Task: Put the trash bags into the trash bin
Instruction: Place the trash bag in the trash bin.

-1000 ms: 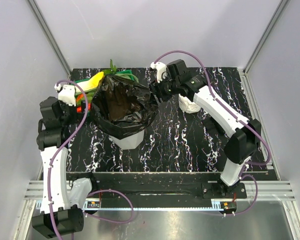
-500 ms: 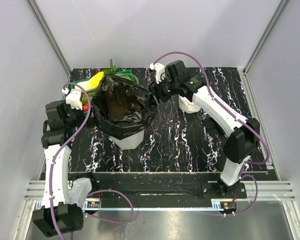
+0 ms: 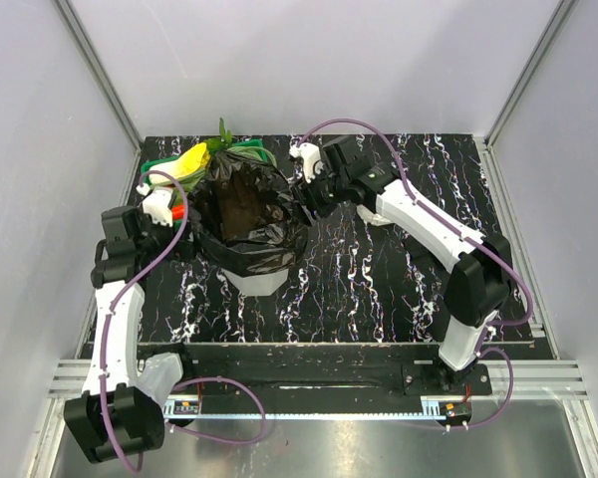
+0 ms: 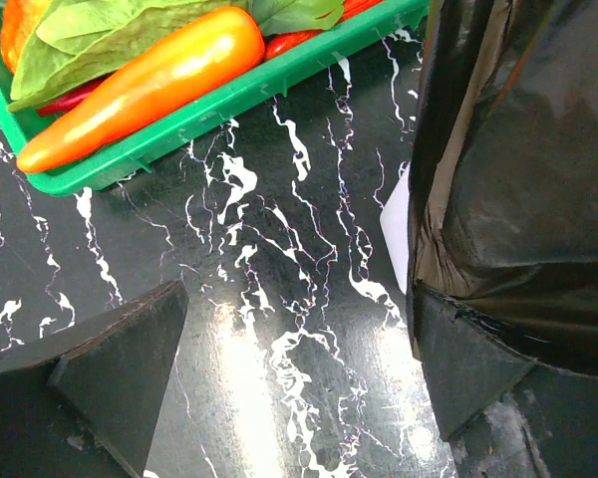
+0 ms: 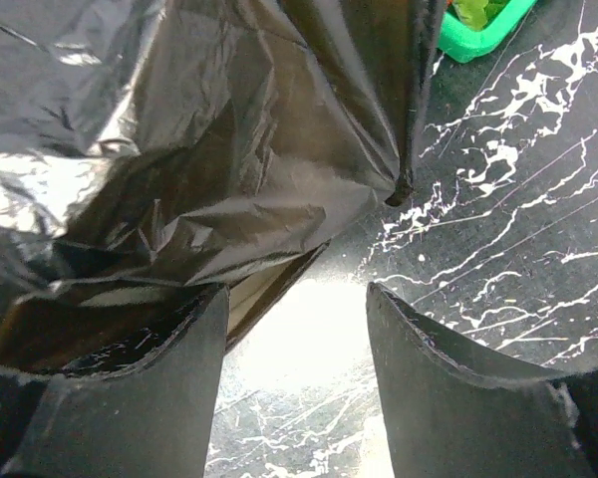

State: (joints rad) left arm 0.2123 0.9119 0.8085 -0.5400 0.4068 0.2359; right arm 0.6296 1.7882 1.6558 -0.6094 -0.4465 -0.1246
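Seen from above, the left arm has been swung in from the left edge of the surface (image 3: 379, 289) over the last second. The left claw (image 3: 171, 211) now sits just beside the left flank of the trash bag (image 3: 249, 204). The right claw (image 3: 305, 189) has been drawn slightly nearer the bag's far right rim. The black film is gathered a little closer around the trash bin (image 3: 257, 283), whose white base shows below the bag's folded cuff. The bag is already seated inside the bin with its mouth open, so the task is judged nearly done. Only the cuff seems left to be smoothed down.

The left arm is bent at the elbow, with its claw held low and spread fully apart. In the left wrist view, 1 finger (image 4: 458, 368) lies just beside the bag, though contact cannot be told. The green basket (image 4: 229, 95) of toy vegetables lies beyond it. The right arm is stretched across from the right. Its 2 fingers are parted, with bare surface between them and nothing gripped.
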